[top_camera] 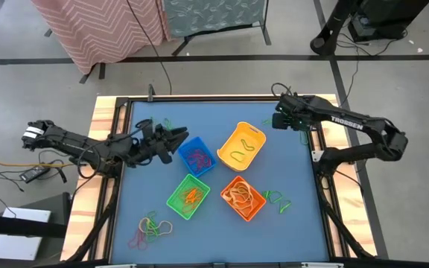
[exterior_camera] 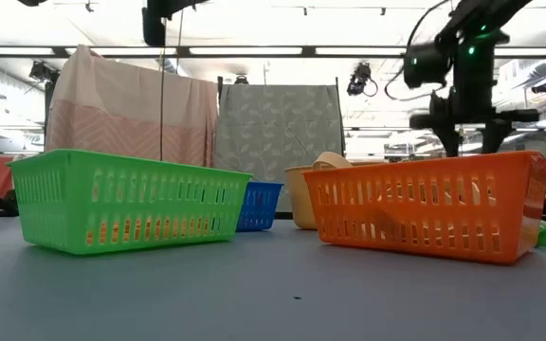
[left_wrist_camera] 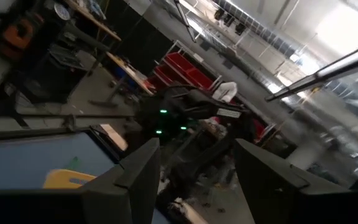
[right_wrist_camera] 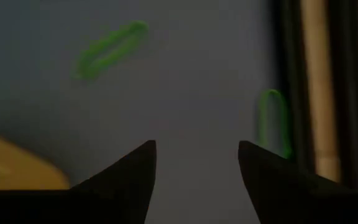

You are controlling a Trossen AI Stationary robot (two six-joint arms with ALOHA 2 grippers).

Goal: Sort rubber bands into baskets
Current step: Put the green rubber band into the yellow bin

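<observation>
The right gripper hangs over the far right corner of the bench, its jaws spread and holding nothing, with two green rubber bands lying on the blue surface below. The left gripper hovers just left of the blue basket, jaws parted and empty. The yellow basket, green basket and orange basket cluster mid-bench, bands inside. More loose bands lie near left.

Four baskets, two arms, and roughly twenty rubber bands, hard to count.
</observation>
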